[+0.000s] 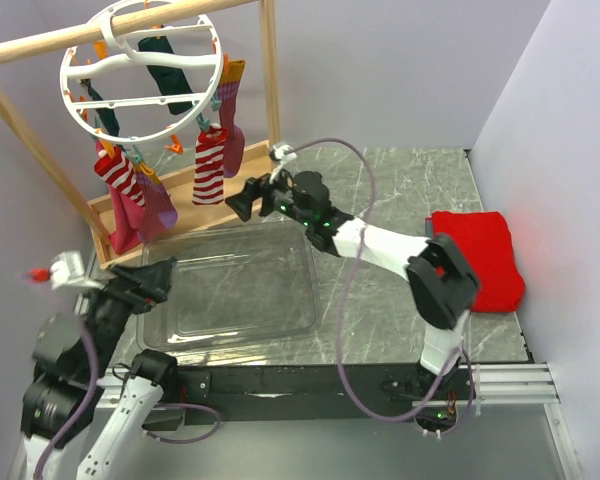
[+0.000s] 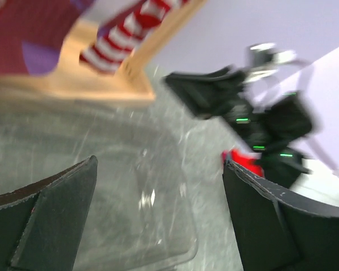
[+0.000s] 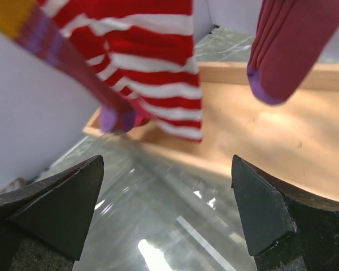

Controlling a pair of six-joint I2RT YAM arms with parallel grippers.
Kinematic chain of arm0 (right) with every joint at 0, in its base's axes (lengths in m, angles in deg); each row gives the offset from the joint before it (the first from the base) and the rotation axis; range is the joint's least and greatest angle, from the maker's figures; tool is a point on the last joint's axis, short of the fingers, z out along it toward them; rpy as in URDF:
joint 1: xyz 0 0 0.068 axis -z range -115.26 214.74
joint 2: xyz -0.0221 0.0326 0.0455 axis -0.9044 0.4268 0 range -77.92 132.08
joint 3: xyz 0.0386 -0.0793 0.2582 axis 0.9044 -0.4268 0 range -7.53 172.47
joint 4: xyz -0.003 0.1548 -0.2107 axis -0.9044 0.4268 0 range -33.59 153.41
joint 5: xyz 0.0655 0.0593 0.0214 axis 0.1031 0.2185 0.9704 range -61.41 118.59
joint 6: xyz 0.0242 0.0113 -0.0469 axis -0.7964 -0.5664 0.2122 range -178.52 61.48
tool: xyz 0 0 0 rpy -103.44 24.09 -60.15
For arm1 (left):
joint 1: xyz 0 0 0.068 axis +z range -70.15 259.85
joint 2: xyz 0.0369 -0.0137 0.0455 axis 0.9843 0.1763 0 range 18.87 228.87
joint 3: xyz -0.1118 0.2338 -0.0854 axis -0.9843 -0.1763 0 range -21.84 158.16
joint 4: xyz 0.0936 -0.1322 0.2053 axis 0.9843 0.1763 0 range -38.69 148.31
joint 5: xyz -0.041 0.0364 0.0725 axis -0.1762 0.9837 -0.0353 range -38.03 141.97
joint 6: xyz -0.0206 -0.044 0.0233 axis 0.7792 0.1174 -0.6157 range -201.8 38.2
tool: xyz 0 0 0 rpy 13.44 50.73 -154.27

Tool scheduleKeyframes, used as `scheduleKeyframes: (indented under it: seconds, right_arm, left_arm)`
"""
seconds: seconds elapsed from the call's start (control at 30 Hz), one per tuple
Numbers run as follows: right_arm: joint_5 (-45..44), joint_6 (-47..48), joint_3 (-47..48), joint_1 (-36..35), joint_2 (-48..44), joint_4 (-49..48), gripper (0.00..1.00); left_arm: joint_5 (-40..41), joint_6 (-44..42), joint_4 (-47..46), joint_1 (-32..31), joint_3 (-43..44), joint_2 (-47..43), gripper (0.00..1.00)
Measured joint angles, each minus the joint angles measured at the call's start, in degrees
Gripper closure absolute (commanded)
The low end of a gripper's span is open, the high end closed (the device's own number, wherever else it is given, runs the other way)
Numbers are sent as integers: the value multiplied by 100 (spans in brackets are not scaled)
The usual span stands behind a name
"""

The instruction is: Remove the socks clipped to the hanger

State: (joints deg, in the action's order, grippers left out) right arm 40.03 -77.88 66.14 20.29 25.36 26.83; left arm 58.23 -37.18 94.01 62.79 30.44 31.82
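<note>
From the wooden rail [image 1: 130, 20] the hanger [image 1: 66, 80] hangs with its ring tipped towards the arms. The socks [image 1: 228, 125] dangle from its clips, their long axes near vertical and toes down. The right claw [image 1: 242, 197] is spread wide and holds nothing. It reaches out on a low, stretched arm, and the red-and-white striped sock [image 3: 152, 73] hangs just ahead of and above it. The left claw [image 1: 158, 283] is likewise spread and empty, on a folded arm, with the socks above and well beyond it.

socks [image 1: 209, 168] under hanger [image 1: 65, 85], tray [image 1: 235, 290] in front, cloth [image 1: 480, 258] far right
</note>
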Motion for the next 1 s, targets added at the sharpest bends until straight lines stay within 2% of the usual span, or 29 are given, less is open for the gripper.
scheduleKeyframes:
  seconds: [0.13, 0.33, 0.53, 0.67, 0.73, 0.77, 0.83, 0.87, 0.93, 0.97, 1.0]
  right_arm:
    - [44, 175, 612, -15, 776, -177, 0]
    - [214, 431, 1674, -44, 1867, -295, 0]
    - [358, 540, 2396, -52, 2463, -256, 12]
    - [531, 538, 2500, -59, 2546, -299, 26]
    - [638, 518, 2500, -68, 2551, -352, 34]
    - [686, 496, 2500, -70, 2553, -378, 43]
    - [793, 437, 2503, -81, 2553, -428, 54]
    - [848, 393, 2503, -87, 2553, -455, 65]
    - [949, 332, 2503, -98, 2553, -514, 73]
    - [999, 260, 2500, -101, 2553, -546, 82]
    - [1060, 205, 2492, -105, 2553, -601, 86]
  left_arm:
    - [284, -55, -48, 0, 111, -494, 4]
    - [741, -195, -48, 0, 219, -590, 3]
    - [1021, -361, -48, -13, 223, -590, 1]
    - [1049, -413, -44, -39, 243, -516, 0]
    - [997, -452, -39, -44, 291, -372, 3]
    - [957, -455, -42, -44, 330, -260, 4]
    - [852, -452, -55, -44, 382, -13, 3]
    - [804, -452, -61, -44, 387, 81, 4]
    - [693, -446, -74, -44, 387, 262, 4]
    - [636, -437, -83, -44, 387, 326, 4]
    - [592, -428, -98, -44, 387, 363, 4]
